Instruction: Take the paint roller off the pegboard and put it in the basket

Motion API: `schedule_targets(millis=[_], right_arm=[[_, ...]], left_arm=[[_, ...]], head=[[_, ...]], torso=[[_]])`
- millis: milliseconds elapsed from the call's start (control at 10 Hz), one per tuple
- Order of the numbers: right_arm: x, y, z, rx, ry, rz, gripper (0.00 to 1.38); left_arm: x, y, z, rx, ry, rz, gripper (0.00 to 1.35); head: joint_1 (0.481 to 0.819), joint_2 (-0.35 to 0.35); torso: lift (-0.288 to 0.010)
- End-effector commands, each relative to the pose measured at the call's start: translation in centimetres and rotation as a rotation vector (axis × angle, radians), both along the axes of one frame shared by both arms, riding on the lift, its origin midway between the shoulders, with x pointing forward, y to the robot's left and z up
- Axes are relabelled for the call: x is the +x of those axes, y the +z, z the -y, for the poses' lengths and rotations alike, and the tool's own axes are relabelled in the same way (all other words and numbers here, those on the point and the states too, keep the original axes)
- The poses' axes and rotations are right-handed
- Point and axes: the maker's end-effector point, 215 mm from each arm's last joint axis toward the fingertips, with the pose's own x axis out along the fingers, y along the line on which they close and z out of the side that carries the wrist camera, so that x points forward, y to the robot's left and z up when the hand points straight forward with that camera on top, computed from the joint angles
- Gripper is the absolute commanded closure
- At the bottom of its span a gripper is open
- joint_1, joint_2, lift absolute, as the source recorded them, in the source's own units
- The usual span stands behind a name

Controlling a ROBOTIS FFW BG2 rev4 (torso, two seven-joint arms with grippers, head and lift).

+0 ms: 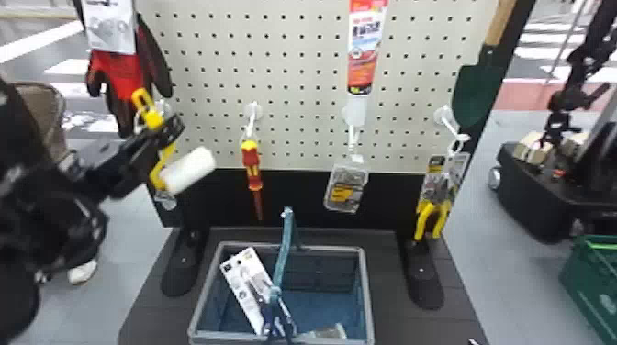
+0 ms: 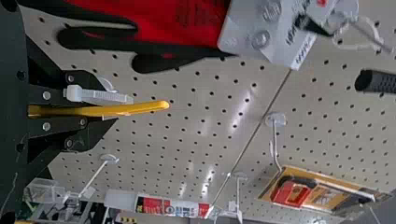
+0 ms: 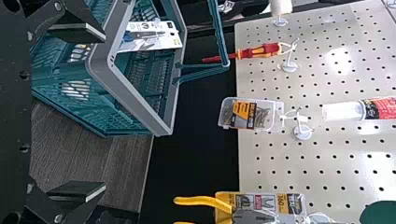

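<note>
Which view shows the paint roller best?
The head view: the paint roller shows its sleeve, frame and handle. The left wrist view shows a yellow length in the left tool; the right wrist view, part of the white sleeve.

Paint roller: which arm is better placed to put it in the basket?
Probably left: the left pincer grips the paint roller by its yellow handle; the right pincer stands open and empty.
</note>
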Motion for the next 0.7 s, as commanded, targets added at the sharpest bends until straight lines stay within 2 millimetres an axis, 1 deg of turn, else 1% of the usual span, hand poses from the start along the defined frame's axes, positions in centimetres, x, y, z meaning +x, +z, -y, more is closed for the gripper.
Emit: schedule_targets(millis=[0,100,200,300,400,600], right_arm=[[0.0,0.0,0.0,0.000,0.000,0.000,0.18],[0.0,-0.1,0.0,0.001,-0.001,-0.003,0.18],[0.0,-0.1,0.0,0.001,-0.001,-0.003,0.18],[0.1,-0.1,-0.2,0.003,0.002,-0.002,0.18],[0.1,-0.3,-0.3,0.004,0.003,-0.004,0.18],[0.1,-0.4,-0.4,0.006,0.006,-0.005,0.18]], left_arm=[[-1.9,-4.0,-2.8,-0.070,0.082,-0.056,1.21],[-2.9,-6.5,-3.6,-0.126,0.121,-0.096,1.21],[-3.8,-8.5,-3.9,-0.176,0.161,-0.131,1.21],[-4.4,-10.1,-3.9,-0.224,0.186,-0.163,1.21],[-4.6,-11.8,-3.5,-0.260,0.181,-0.202,1.21],[-4.2,-14.5,-0.3,-0.339,0.120,-0.260,1.21]], head=[[0.549,0.000],[0.549,0.000],[0.549,0.000],[0.549,0.000],[0.549,0.000],[0.549,0.000]], torso=[[-0.100],[-0.100],[-0.100],[-0.100],[-0.100],[-0.100]])
